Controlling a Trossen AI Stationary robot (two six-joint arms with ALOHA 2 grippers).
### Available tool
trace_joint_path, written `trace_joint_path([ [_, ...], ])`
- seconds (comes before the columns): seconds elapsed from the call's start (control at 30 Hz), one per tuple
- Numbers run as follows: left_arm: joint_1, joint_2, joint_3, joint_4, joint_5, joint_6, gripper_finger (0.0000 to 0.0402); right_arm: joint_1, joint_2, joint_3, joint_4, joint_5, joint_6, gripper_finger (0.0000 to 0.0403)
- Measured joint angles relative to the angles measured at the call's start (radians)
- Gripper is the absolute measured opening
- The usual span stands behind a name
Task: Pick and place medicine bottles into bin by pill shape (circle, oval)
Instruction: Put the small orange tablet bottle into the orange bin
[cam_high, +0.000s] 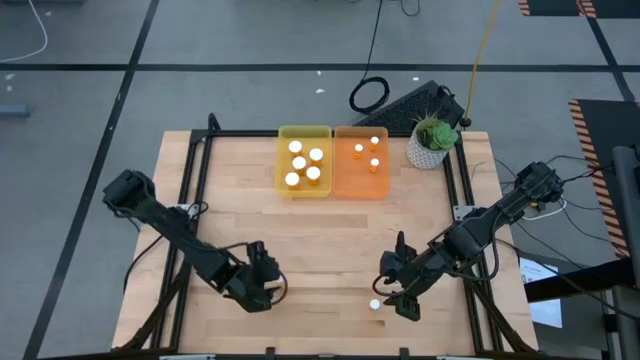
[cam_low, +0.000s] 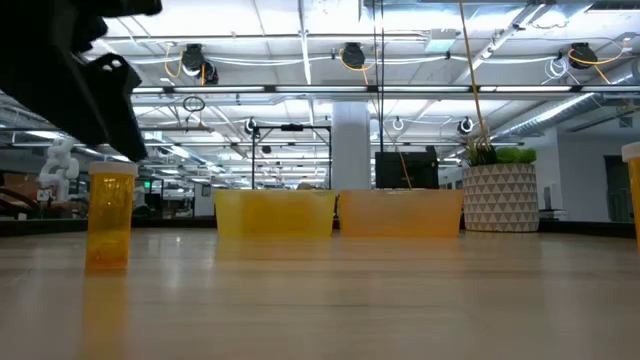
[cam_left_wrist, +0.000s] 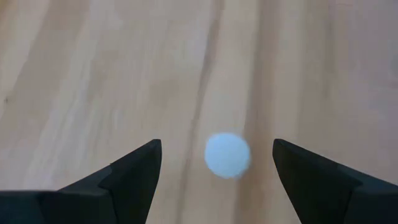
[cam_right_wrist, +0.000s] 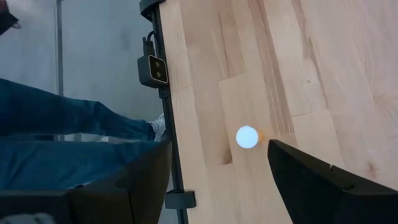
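One orange medicine bottle (cam_low: 110, 215) stands upright on the table at the near left. Its white cap (cam_left_wrist: 227, 155) shows straight below my left gripper (cam_left_wrist: 216, 146), which hovers open above it, a finger out to either side and touching nothing. A second bottle (cam_high: 375, 305) stands upright near the front edge. My right gripper (cam_high: 392, 290) is open above and just beside it, and the cap (cam_right_wrist: 247, 137) shows between its fingers, farther down. The yellow bin (cam_high: 304, 186) and the orange bin (cam_high: 360, 188) at the far middle each hold several upright bottles.
A white pot with a green plant (cam_high: 432, 140) stands right of the orange bin. A black frame rail (cam_right_wrist: 163, 99) with a small camera runs along the table's edge. A person's legs in jeans (cam_right_wrist: 68, 124) show beyond that edge. Bare wood lies between the grippers and the bins.
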Motion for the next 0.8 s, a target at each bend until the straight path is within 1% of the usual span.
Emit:
trace_joint_path([
  [0.13,-0.013,0.043,-0.026,0.031,-0.02,-0.002,0.031,0.0,0.0,0.0,0.0,-0.002,-0.001,0.0258],
  [0.33,-0.04,0.047,-0.122,0.18,-0.017,-0.043,0.031,0.0,-0.004,0.0,0.008,-0.005,0.005,0.0258],
  [0.43,-0.055,0.047,-0.184,0.306,-0.02,-0.054,0.031,0.0,-0.006,0.0,0.008,-0.005,-0.009,0.0258],
  [0.5,-0.062,0.047,-0.232,0.397,-0.042,-0.053,0.031,0.0,-0.007,0.0,0.008,-0.006,-0.015,0.0258],
  [0.67,-0.066,0.047,-0.321,0.509,-0.095,-0.043,0.031,0.0,-0.007,0.0,0.009,-0.017,-0.013,0.0258],
  [0.8,-0.063,0.047,-0.379,0.631,-0.128,0.023,0.031,0.0,-0.007,0.0,0.012,-0.055,-0.029,0.0258],
])
